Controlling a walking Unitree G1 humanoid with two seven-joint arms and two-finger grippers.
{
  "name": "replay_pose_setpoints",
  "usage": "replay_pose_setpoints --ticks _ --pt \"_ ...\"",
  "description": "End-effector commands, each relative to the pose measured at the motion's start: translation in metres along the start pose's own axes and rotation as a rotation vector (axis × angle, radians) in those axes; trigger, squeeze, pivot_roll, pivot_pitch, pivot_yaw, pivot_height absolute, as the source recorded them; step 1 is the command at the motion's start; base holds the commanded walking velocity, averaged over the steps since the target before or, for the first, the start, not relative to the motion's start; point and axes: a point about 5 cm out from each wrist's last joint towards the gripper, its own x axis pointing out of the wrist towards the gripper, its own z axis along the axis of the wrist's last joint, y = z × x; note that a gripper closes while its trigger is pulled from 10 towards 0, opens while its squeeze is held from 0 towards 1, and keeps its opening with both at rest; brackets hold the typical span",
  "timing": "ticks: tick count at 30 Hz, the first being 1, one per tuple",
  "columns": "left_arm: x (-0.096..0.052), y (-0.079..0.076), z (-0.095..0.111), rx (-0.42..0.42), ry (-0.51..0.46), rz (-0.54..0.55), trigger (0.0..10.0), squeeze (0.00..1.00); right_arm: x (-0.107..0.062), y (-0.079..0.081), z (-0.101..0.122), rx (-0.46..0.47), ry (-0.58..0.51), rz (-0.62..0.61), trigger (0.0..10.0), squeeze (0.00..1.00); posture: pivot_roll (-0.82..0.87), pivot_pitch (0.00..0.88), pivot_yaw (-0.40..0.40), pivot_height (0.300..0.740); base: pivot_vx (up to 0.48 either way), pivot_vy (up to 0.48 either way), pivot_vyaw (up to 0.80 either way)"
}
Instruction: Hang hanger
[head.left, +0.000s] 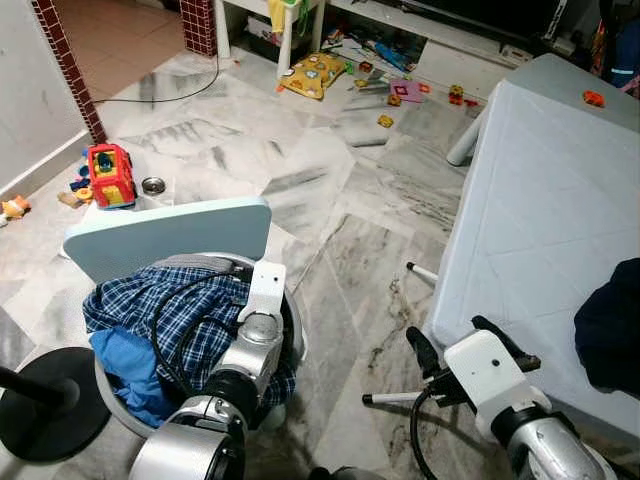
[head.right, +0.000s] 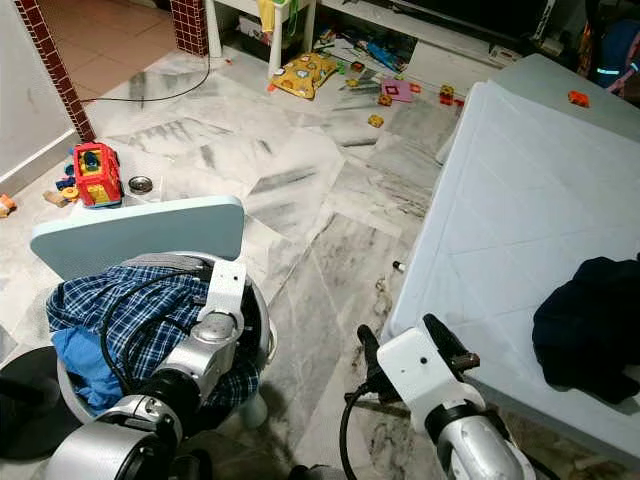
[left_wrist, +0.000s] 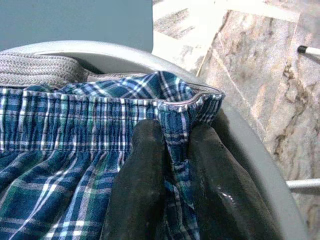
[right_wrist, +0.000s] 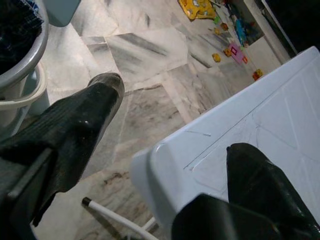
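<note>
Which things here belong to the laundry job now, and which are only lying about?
Job:
- plaid cloth, pinched by left gripper
- basket holding it
- right gripper, open at the table corner
- dark garment on the table

Lying about:
- red toy
- yellow toy
- small toys on the floor
- metal bowl

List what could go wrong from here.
The left claw pinches only a thin fold of the plaid shorts at the waistband, so they may slip when lifted. Other clothes in the basket could drag out with them. The open right claw straddles the table corner and may bump it.
</note>
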Motion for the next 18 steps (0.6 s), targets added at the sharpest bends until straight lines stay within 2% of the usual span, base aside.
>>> replay_pose_setpoints --ticks 1,8,12,14,18 --pt "-0.001 -0.008 0.003 -0.007 -0.006 -0.024 0.0 0.00 0.001 -0.005 -0.003 -0.007 0.010 -0.016 10.0 0.00 -0.08 0.137 -0.159 0.740 0.000 0.000 0.00" --pt "-0.001 -0.009 0.006 -0.007 -0.029 -0.051 0.0 0.00 0.008 -0.007 0.000 -0.015 -0.009 -0.018 10.0 0.00 -0.06 0.111 -0.153 0.740 0.000 0.000 0.00" --pt "-0.002 -0.012 0.015 -0.015 -0.083 -0.119 0.0 0.00 0.014 -0.010 0.002 -0.020 -0.024 -0.022 10.0 0.00 -0.04 0.091 -0.149 0.740 0.000 0.000 0.00" --pt "-0.003 -0.011 0.016 0.030 -0.122 -0.171 0.0 0.00 0.019 -0.012 0.003 -0.024 -0.036 -0.020 10.0 0.00 -0.01 0.072 -0.144 0.740 0.000 0.000 0.00" --pt "-0.007 -0.008 0.017 0.066 -0.171 -0.223 0.0 0.00 0.026 -0.013 0.006 -0.029 -0.054 -0.017 10.0 0.00 0.01 0.058 -0.141 0.740 0.000 0.000 0.00"
